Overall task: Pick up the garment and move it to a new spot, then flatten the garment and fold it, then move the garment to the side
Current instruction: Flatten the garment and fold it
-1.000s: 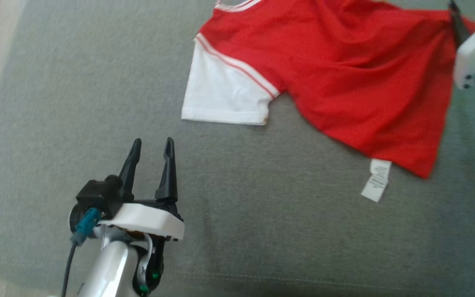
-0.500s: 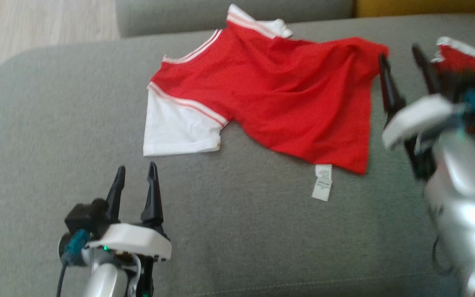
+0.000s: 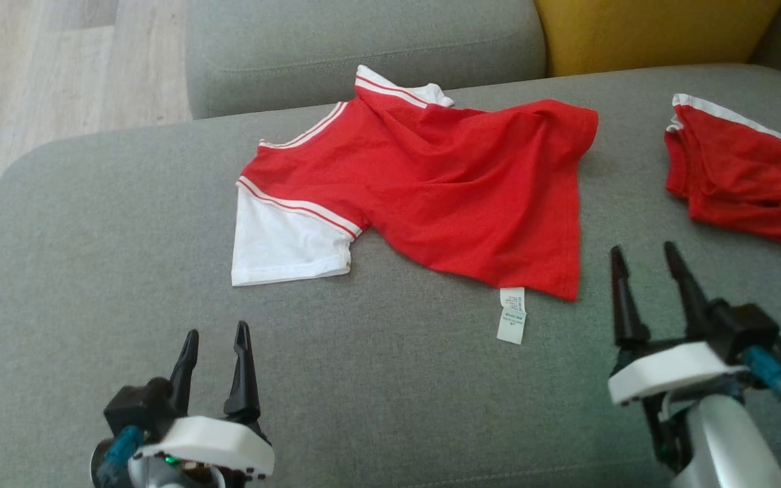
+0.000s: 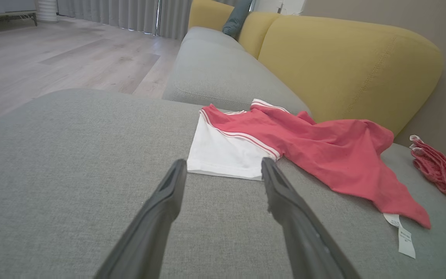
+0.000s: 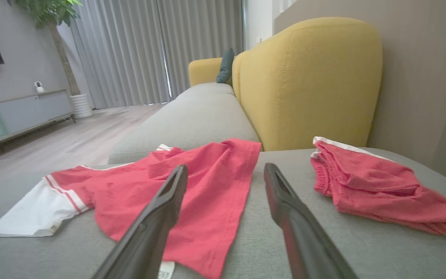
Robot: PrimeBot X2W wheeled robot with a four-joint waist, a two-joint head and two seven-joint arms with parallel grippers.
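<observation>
The red shirt (image 3: 445, 190) with a white sleeve lies wrinkled on the grey sofa seat (image 3: 78, 271). The left jaws and the right jaws stand released, empty, both apart from it. Another red garment (image 3: 736, 183) lies further right.

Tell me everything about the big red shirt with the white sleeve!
The red shirt looks like soft, thin cloth. It has a white sleeve joined by red and white stripes, more white stripes along its top edge, and a white label sticking out from its side seam, near the hem. It lies spread out but wrinkled and crooked, not folded, on the grey sofa seat. Nothing else touches it.
</observation>
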